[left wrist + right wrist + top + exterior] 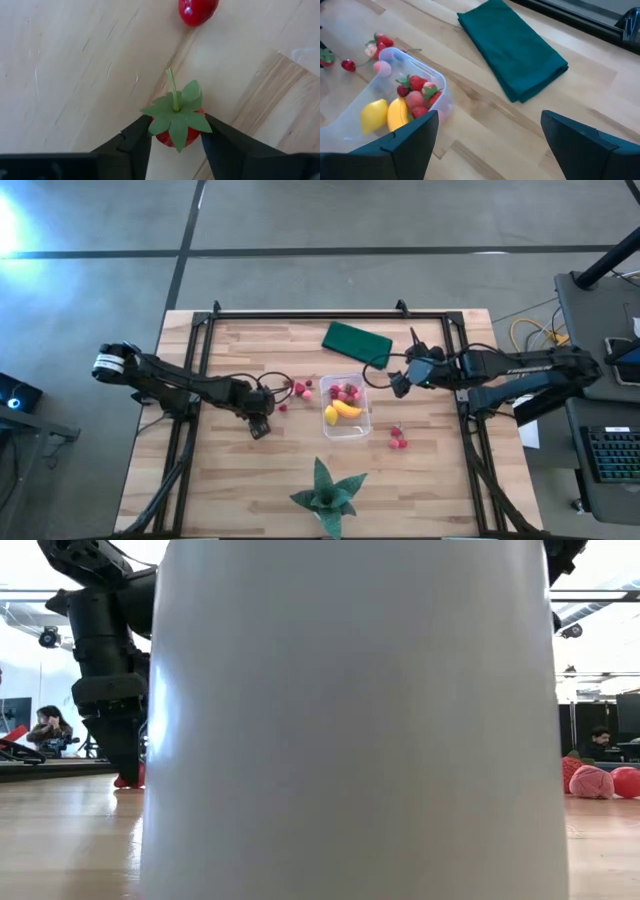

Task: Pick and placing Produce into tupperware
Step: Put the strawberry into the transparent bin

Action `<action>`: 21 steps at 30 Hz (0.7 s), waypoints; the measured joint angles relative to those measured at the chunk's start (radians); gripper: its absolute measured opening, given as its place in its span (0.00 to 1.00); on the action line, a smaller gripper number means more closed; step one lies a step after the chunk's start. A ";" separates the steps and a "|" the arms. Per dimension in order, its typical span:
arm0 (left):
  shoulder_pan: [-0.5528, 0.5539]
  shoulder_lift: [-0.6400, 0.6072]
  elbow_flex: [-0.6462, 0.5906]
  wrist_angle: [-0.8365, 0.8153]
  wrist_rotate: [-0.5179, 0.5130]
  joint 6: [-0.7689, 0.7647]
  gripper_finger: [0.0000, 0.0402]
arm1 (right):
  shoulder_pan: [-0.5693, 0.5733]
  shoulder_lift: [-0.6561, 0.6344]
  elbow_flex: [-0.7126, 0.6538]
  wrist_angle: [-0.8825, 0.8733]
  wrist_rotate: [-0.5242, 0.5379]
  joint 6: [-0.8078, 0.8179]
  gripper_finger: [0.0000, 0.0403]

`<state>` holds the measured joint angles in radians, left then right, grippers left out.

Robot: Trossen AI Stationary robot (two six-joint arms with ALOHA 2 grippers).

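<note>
Strawberry pinched in the left pincer

Left pincer (259, 425) is gripping a red strawberry (177, 131) with a green leafy cap between its fingers (131, 142), low over the desk (220, 490), left of the clear tub (362, 426). The tub is sitting mid-desk, holding a banana (398, 113), a lemon (373, 115) and several berries (417, 90). More berries (398, 439) are lying just right of it. Right pincer (400, 386) is hanging wide open near the green cloth (512, 55).
</note>
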<state>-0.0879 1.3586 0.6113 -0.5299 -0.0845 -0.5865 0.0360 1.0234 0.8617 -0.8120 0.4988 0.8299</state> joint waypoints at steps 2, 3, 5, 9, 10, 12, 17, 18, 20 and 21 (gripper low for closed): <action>0.001 0.000 -0.003 0.006 0.000 -0.001 0.33 | 0.000 -0.008 -0.014 0.000 0.000 0.001 0.86; 0.001 0.000 -0.004 0.008 0.000 -0.003 0.32 | 0.000 -0.013 -0.021 0.000 0.000 0.000 0.86; 0.001 -0.002 -0.005 0.024 0.000 -0.004 0.32 | 0.000 -0.023 -0.032 0.000 0.000 0.001 0.86; 0.001 -0.017 0.037 0.043 0.001 0.012 0.31 | 0.000 -0.044 -0.039 -0.002 0.000 0.000 0.86; 0.002 -0.020 0.057 0.047 -0.002 0.036 0.31 | 0.000 -0.051 -0.039 -0.002 0.000 0.000 0.86; 0.003 -0.022 0.103 0.050 -0.019 0.108 0.31 | 0.000 -0.067 -0.039 -0.002 0.000 0.000 0.86; 0.023 -0.023 0.233 0.094 -0.109 0.387 0.31 | 0.000 -0.107 -0.039 -0.004 0.000 -0.001 0.86; 0.036 -0.023 0.248 0.127 -0.109 0.450 0.31 | 0.000 -0.114 -0.039 -0.004 0.000 0.000 0.86; 0.066 -0.010 0.273 0.211 -0.091 0.563 0.31 | 0.000 -0.122 -0.039 -0.006 -0.001 0.007 0.86; 0.085 -0.001 0.285 0.258 -0.057 0.604 0.31 | 0.000 -0.126 -0.039 -0.006 -0.003 0.014 0.86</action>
<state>-0.0030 1.3580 0.8960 -0.2720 -0.1415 0.0176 0.0360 0.8973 0.8223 -0.8183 0.4960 0.8441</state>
